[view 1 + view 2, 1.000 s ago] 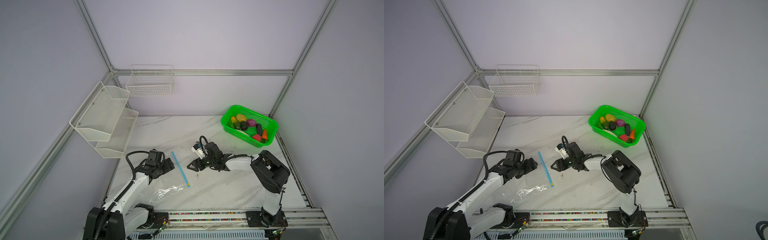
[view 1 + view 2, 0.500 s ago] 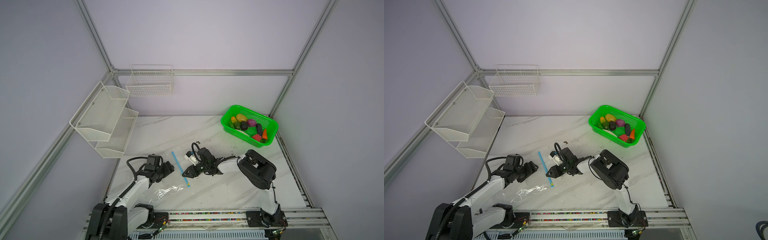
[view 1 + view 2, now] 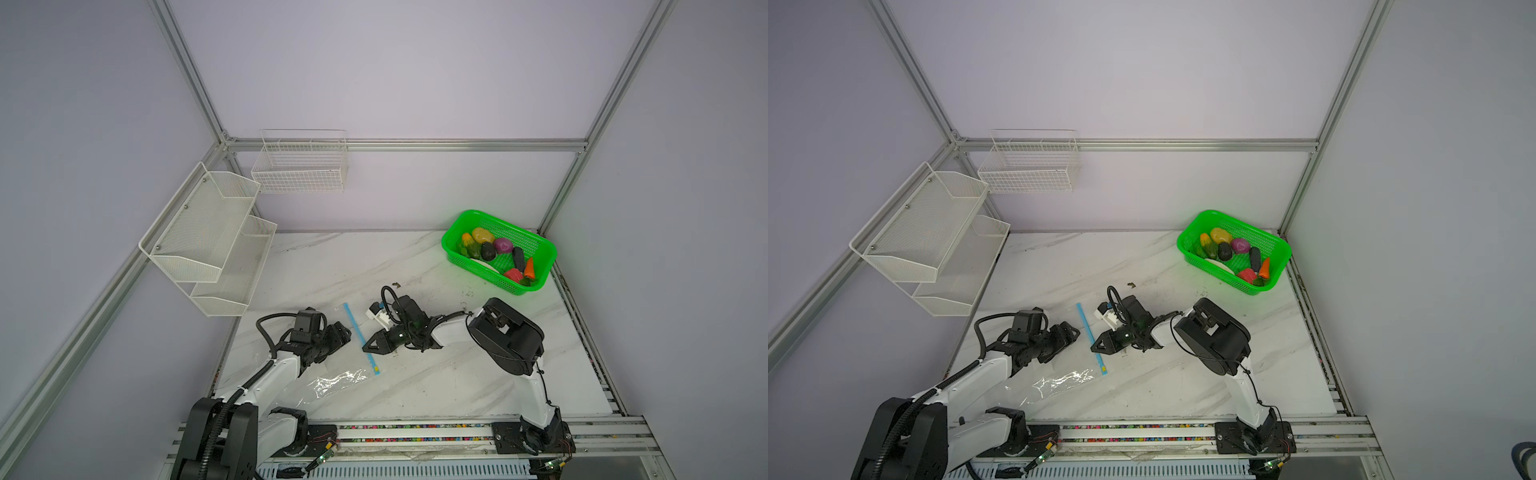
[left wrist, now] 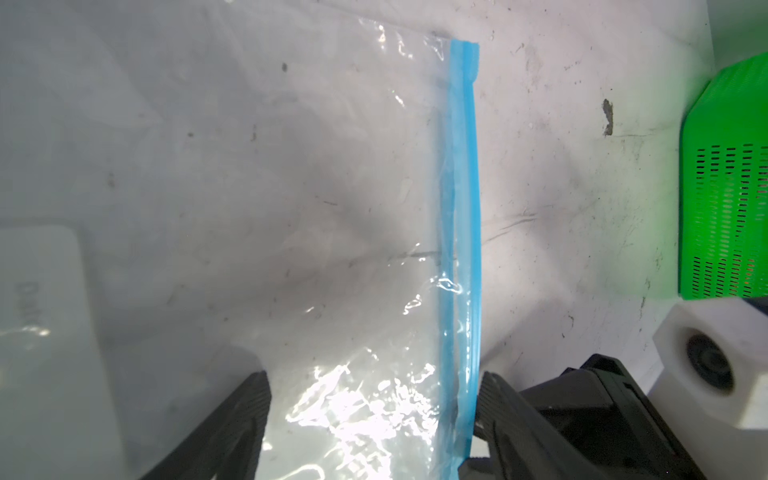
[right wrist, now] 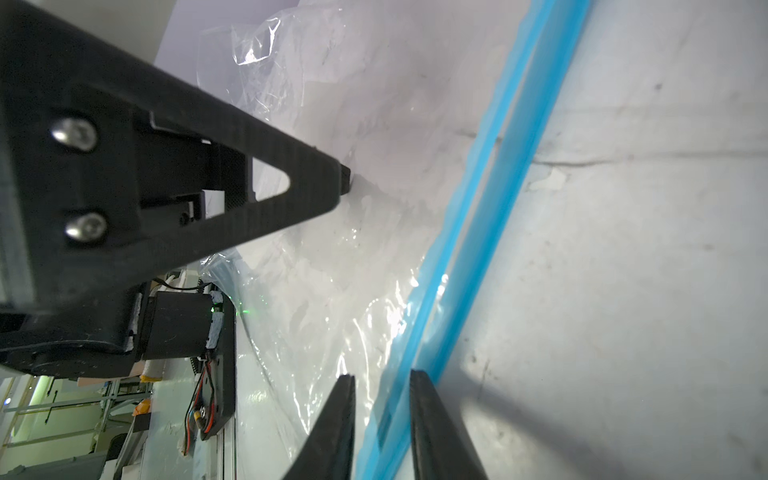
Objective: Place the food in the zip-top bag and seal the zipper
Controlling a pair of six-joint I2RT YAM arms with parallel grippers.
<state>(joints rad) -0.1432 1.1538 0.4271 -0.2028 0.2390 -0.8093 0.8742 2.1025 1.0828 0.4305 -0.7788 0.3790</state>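
Straddling one zipper with two claws while the food sits in its basket.

One clear bag (image 3: 332, 380) lies flat on the desk (image 3: 415, 386) toward the near left corner. It carries one white label (image 4: 37, 311) and one blue zipper (image 3: 352, 320), which runs from mid-desk toward the near edge with a single yellow slider (image 3: 376, 368) at its near end. The left claw (image 4: 374, 415) stands wide, one finger over the bag film and one beyond the zipper. The right claw (image 5: 382, 395) is narrow, with a finger on each side of the strip; whether it pinches the strip I cannot tell. One green basket (image 3: 498, 283) in the far right corner holds all the food (image 3: 488, 251), nine or ten pieces by my count. Two white racks hang on the walls: a two-tier shelf (image 3: 208, 232) and a wire basket (image 3: 299, 166).
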